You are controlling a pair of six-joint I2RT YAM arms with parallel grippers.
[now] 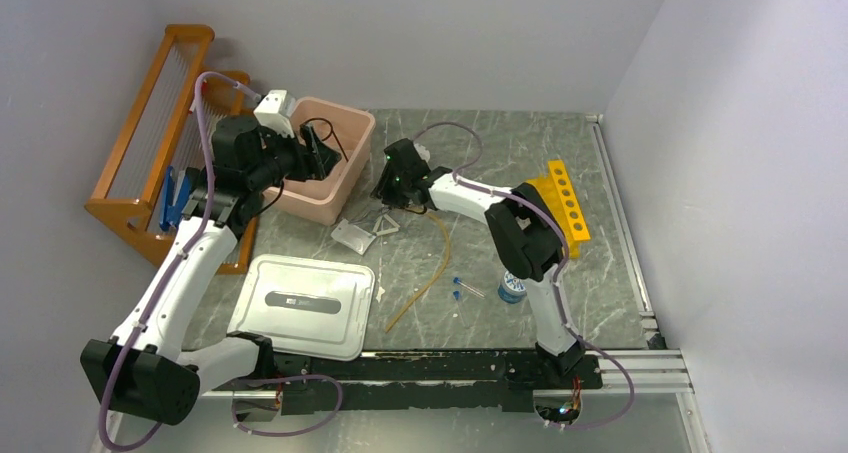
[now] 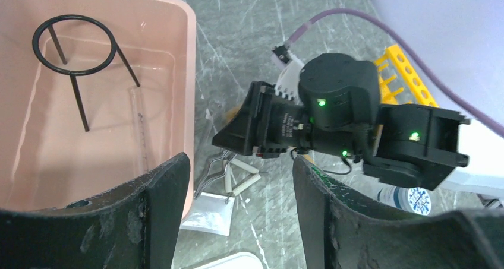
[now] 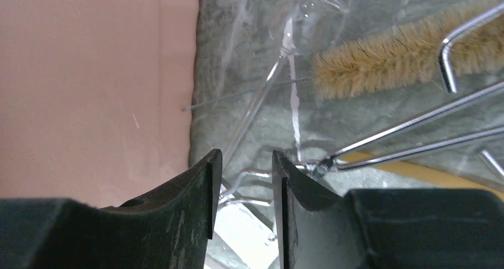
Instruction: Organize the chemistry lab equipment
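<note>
Left claw (image 2: 241, 177): over near rim of pink plastic tub (image 2: 184, 73), jaws wide apart, nothing between.
Black wire tripod ring (image 2: 74, 46): inside tub, far-left part. Clear glass tube (image 2: 139, 126) on tub floor beside it.
Right claw (image 3: 243, 162): low over grey marbled tabletop (image 1: 480, 143), just right of tub wall. Jaws nearly together, only a narrow gap. Cannot tell whether pinching anything. Thin clear glass rod (image 3: 261, 91) and bent wire right at the tips. Tan bristle brush (image 3: 380, 61) close by.
Square metal gauze (image 1: 352, 235) and wire triangle with white sleeves (image 1: 386, 223): side by side on tabletop, just near of right claw.
Long tan rubber tube (image 1: 425, 268): curving from the triangle toward near edge.
Two tiny blue-capped vials (image 1: 458, 289): just right of tube.
Small white bottle with blue print (image 1: 512, 288): beside right arm.
Yellow plastic tube rack (image 1: 565, 201): right side, partly behind right arm.
White rectangular lid (image 1: 300, 303): flat, near-left, apart from tub.
Orange wooden rack (image 1: 150, 143): far-left by wall.
</note>
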